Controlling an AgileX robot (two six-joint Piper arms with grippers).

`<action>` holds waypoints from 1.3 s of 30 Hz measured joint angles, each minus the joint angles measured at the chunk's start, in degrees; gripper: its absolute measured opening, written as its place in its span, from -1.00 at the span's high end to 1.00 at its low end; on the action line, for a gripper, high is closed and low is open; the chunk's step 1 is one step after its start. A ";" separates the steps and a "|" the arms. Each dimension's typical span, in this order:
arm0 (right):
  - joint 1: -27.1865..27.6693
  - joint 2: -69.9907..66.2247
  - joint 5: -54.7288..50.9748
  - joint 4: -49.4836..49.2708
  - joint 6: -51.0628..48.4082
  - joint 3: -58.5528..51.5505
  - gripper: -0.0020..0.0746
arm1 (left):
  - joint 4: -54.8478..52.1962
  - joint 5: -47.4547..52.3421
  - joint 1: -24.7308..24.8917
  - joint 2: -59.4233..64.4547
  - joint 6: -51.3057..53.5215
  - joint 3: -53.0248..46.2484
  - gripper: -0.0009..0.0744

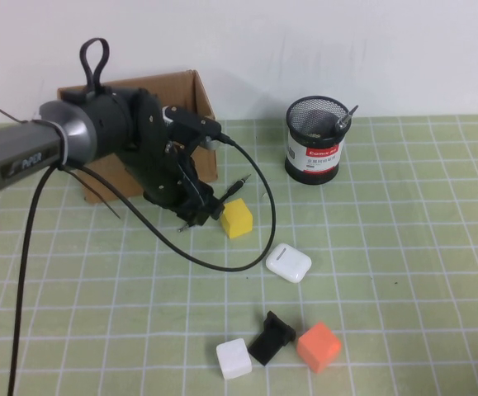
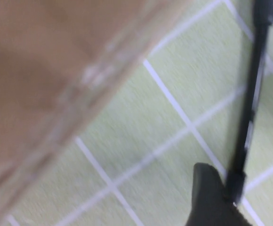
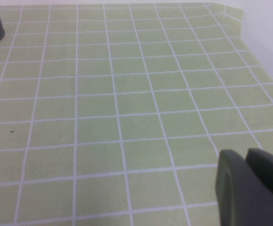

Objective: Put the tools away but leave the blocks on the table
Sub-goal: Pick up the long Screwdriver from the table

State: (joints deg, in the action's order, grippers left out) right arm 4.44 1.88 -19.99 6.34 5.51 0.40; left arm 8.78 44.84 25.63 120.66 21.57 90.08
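Left gripper [image 1: 197, 206] boxed in: cardboard box [image 1: 193, 107] at 12 o'clock, yellow block [image 1: 237, 219] touching at 3. Mesh pen cup [image 1: 314, 140] guards far centre. Right gripper [image 3: 252, 188] over bare bench [image 3: 127, 94], open all round.

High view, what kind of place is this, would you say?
Probably a lab test bench: a grid-marked green table, a cardboard box and mesh pen cup. The left gripper hovers by the yellow block; the right gripper is parked.

yellow block [image 1: 237, 219] mid-mat | white [image 1: 234, 359], orange [image 1: 319, 346] near edge | thin rod [image 1: 237, 185] (tilted) beside yellow
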 joint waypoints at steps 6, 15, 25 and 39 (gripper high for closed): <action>0.00 0.00 0.00 0.00 0.00 0.00 0.96 | -0.36 -3.18 0.00 1.44 -0.13 0.47 0.14; 0.00 0.00 0.00 0.00 0.00 0.00 0.96 | 0.60 0.30 0.00 2.69 0.00 1.39 0.26; 0.00 0.00 0.00 0.00 0.00 0.00 0.96 | 1.25 0.33 -0.13 4.38 0.44 2.29 0.29; 0.00 0.00 0.00 0.00 0.00 0.00 0.96 | 1.48 2.36 -0.30 3.76 3.06 2.56 0.95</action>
State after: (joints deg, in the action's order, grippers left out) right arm 4.44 1.88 -19.99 6.34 5.51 0.40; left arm 10.26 47.20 25.32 124.42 24.63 92.64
